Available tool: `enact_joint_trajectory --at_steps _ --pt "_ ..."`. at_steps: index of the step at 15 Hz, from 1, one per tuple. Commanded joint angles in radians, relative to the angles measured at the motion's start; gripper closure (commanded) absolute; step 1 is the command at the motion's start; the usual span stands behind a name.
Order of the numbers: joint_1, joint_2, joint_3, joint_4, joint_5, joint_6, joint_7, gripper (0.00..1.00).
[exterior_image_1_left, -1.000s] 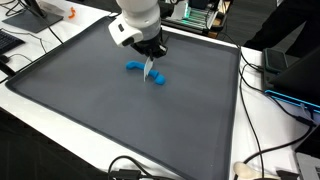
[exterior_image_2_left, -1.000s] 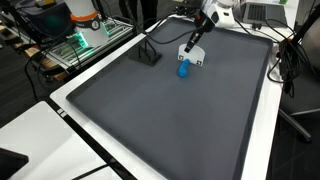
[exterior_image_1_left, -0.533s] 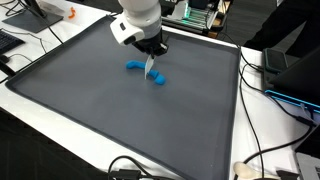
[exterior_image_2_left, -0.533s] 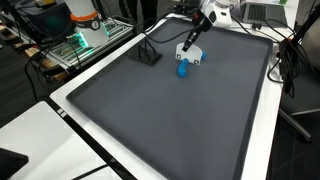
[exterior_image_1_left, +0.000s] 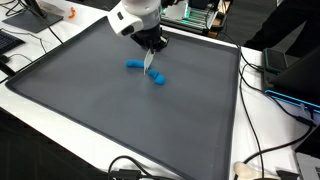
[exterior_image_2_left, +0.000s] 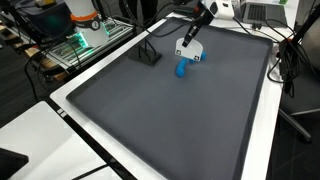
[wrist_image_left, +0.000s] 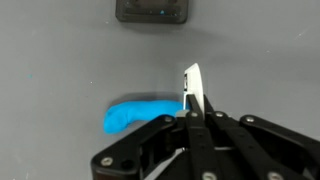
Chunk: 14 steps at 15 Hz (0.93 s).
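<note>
The claw (exterior_image_1_left: 151, 54) is clamped on a broad, flat white tool (exterior_image_1_left: 149, 63) and holds it tilted just above the grey mat (exterior_image_1_left: 90, 110) on the desk (exterior_image_1_left: 40, 122), while the blue piece (wrist_image_left: 138, 116) lies ungripped on the mat beside the tool's edge.

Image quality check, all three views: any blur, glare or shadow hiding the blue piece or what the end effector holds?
Wrist view: end effector dark, low contrast; the white tool it grips is blown out; blue piece clear against the grey mat. Both exterior views: even light, no glare or hard shadows on the mat; tool and blue piece small but unblurred.
</note>
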Motion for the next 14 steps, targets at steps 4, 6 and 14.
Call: enact_joint_trajectory --at_steps 4,6,14 --pt "-0.015 -0.061 0.001 -0.033 0.008 -0.013 -0.015 0.99" --pt "-0.018 -0.065 -0.003 -0.035 0.0 -0.008 -0.015 0.99" --pt "-0.026 -0.053 -0.018 -0.038 -0.025 0.026 -0.005 0.99"
